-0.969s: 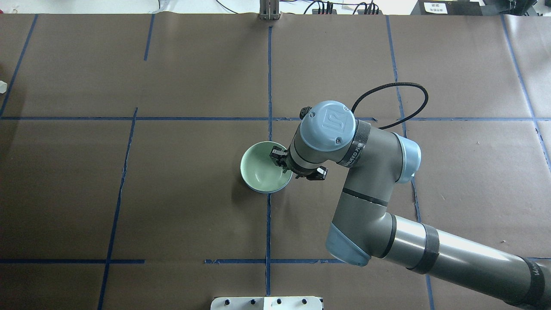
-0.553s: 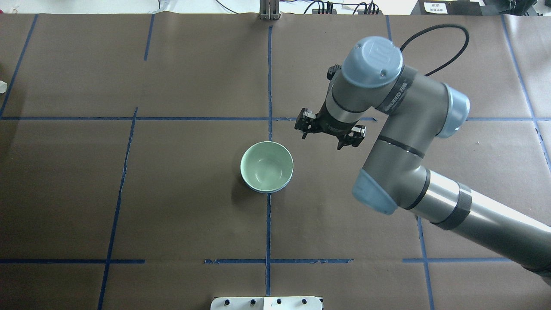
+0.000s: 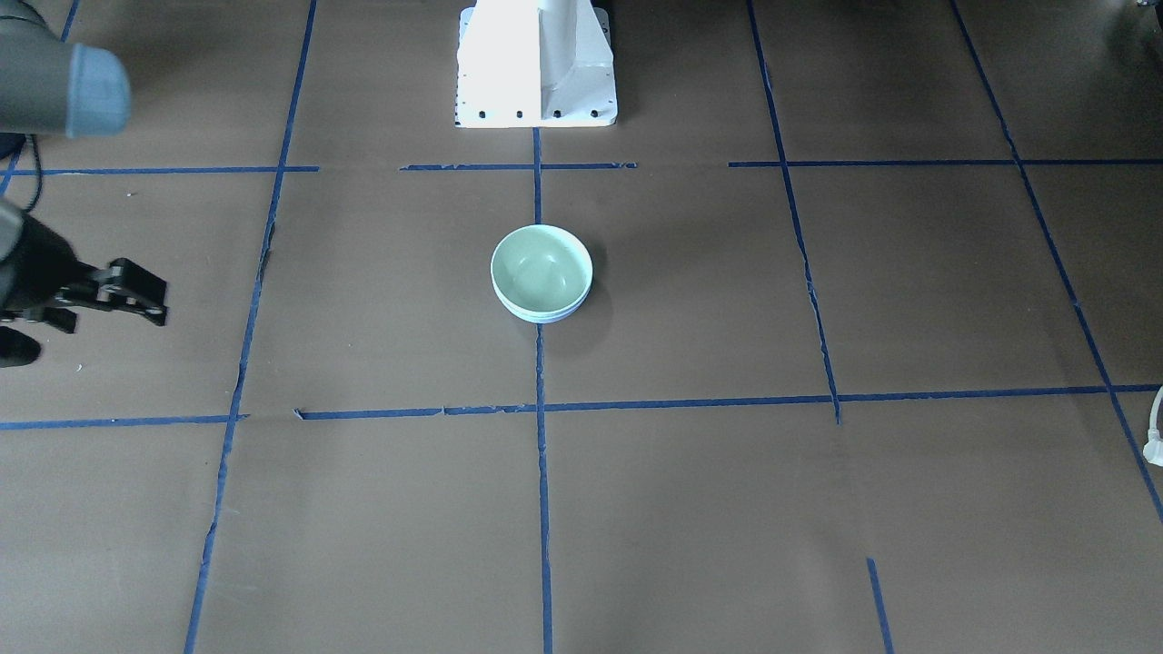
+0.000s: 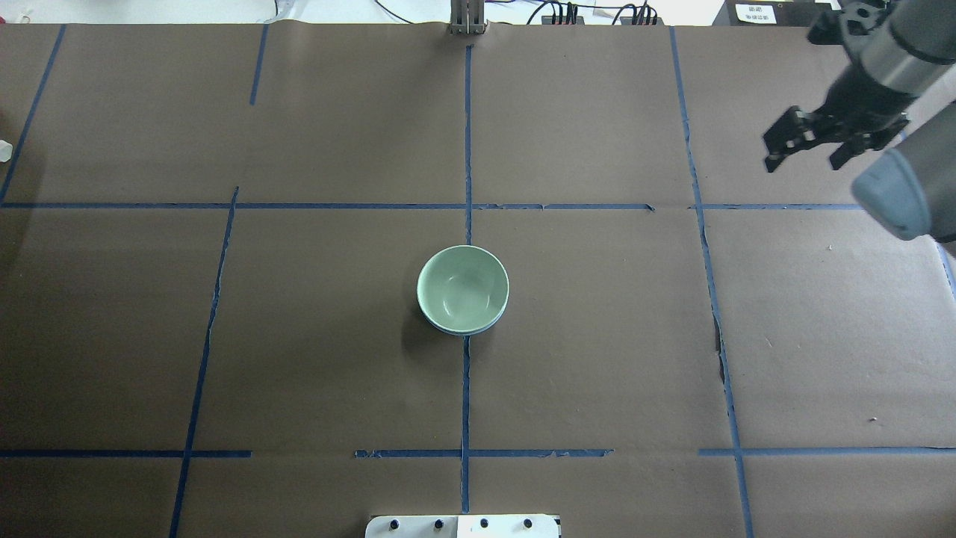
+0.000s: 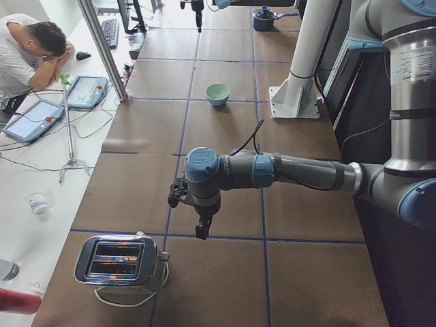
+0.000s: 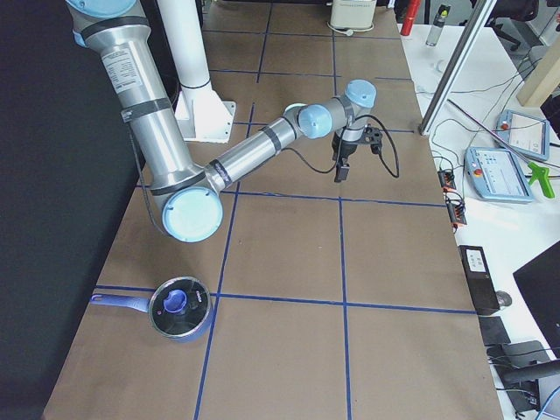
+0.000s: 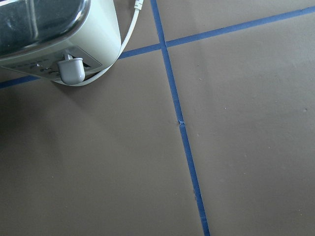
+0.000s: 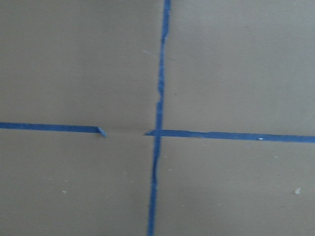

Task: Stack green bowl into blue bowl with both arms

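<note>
The green bowl (image 4: 463, 288) sits nested inside the blue bowl (image 4: 461, 332) at the table's centre. Only a thin crescent of the blue rim shows under it. Both also show in the front view, the green bowl (image 3: 541, 265) above the blue rim (image 3: 542, 319). My right gripper (image 4: 810, 149) is open and empty, raised at the far right back, well away from the bowls; it also shows at the left edge of the front view (image 3: 100, 304). My left gripper (image 5: 201, 228) hangs over the table's left end, far from the bowls; I cannot tell if it is open or shut.
A silver toaster (image 5: 119, 262) with a white cord stands near the left gripper and shows in the left wrist view (image 7: 49, 29). A blue pot with a dark lid (image 6: 179, 306) stands at the table's right end. The white pedestal base (image 3: 536, 64) is in front of the bowls.
My right gripper has left the green bowl's rim, risen and swung away to the far right back. The stacked bowls have stayed in place.
</note>
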`<state>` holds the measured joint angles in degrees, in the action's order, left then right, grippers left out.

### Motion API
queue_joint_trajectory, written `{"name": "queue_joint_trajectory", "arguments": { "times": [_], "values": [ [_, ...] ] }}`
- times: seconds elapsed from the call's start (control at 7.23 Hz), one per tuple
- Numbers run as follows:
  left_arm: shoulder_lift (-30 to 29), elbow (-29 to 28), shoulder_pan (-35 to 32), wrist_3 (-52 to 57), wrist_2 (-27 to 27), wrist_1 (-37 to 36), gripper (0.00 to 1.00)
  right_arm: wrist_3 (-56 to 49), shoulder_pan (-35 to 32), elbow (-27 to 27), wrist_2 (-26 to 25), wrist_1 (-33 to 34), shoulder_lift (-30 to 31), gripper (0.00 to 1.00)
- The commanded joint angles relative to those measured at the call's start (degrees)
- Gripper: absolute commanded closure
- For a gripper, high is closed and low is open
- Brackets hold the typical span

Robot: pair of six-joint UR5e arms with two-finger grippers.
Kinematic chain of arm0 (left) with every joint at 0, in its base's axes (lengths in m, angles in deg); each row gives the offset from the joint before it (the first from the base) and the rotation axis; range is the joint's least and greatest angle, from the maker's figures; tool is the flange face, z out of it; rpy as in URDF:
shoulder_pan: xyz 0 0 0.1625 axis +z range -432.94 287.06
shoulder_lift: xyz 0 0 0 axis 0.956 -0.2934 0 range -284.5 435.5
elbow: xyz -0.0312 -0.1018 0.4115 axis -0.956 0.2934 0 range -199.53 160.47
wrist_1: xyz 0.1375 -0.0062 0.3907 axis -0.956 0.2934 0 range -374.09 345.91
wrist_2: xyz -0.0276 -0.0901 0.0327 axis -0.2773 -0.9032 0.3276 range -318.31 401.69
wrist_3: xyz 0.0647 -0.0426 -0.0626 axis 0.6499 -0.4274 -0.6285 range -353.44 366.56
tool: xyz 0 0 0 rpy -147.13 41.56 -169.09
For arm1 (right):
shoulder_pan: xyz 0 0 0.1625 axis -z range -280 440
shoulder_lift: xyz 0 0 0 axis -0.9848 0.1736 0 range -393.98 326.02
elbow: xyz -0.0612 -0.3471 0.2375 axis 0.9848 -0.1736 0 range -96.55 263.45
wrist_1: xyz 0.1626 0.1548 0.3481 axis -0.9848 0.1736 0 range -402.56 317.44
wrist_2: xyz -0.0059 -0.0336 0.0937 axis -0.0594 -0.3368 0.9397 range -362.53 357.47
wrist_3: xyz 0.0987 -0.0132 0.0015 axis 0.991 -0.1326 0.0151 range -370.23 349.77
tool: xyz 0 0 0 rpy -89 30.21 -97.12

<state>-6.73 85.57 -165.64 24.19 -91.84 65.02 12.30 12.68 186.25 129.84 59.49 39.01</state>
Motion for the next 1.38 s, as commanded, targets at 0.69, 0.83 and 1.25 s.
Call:
{"name": "queue_joint_trajectory", "arguments": {
  "times": [0.69,0.83,1.25],
  "values": [
    [-1.0,-0.6,0.5,0.0,-0.1,0.2,0.0,-35.4,-24.6,2.0,-0.4,-0.5,28.5,0.0],
    [-0.9,-0.4,0.5,0.5,-0.1,0.7,0.0,-32.3,-24.5,2.2,-0.4,-0.6,28.2,0.0],
    [-1.1,-0.5,0.5,0.6,-0.1,0.8,0.0,-31.9,-24.3,2.2,-0.4,-2.4,28.1,0.0]
  ]
}}
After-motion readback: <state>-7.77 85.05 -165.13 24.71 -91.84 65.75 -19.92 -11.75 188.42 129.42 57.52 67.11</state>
